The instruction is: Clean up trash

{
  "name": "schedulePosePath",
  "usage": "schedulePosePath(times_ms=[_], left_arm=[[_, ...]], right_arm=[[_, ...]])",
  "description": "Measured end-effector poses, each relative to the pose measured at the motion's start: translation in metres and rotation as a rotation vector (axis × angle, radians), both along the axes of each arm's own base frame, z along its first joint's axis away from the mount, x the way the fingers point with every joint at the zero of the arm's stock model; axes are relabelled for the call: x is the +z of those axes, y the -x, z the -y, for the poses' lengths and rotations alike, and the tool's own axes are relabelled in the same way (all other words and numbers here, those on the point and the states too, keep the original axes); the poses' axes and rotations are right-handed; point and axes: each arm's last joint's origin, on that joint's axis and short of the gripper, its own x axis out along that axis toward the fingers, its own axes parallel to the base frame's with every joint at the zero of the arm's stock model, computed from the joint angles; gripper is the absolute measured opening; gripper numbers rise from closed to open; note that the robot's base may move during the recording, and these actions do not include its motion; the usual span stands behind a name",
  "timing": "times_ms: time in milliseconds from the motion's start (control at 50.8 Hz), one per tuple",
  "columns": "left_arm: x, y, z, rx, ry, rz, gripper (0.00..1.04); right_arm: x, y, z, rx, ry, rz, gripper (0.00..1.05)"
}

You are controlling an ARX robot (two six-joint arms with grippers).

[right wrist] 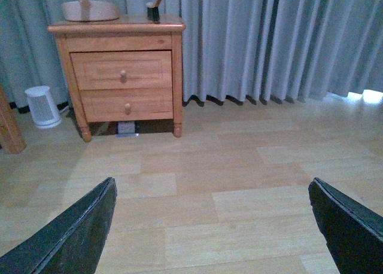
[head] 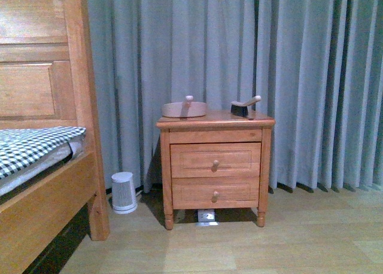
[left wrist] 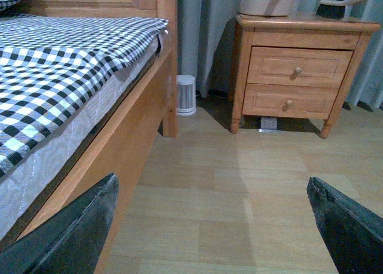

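The left pincer (left wrist: 210, 179) and right pincer (right wrist: 210, 181) are both hanging spread wide above bare floor (left wrist: 251, 166), gripping nothing. The trash is not showing in any of the 3 views; it may be lying beyond their edges. A pale object (head: 207, 216) under the nightstand (head: 215, 136) is reading as a power outlet, inviting a mistaken grab.

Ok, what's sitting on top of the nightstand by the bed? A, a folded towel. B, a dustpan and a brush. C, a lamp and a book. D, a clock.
B: the front view shows a dustpan and a brush on top of the nightstand.
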Motion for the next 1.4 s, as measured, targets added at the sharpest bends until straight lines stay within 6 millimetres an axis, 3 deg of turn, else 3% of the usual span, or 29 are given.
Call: schedulePosePath(times_ms=[1398], left_arm=[[0.0,0.0,0.0,0.001,0.0,0.0,0.97]], right_arm=[[0.0,0.0,0.0,0.0,0.0,0.0,0.97]])
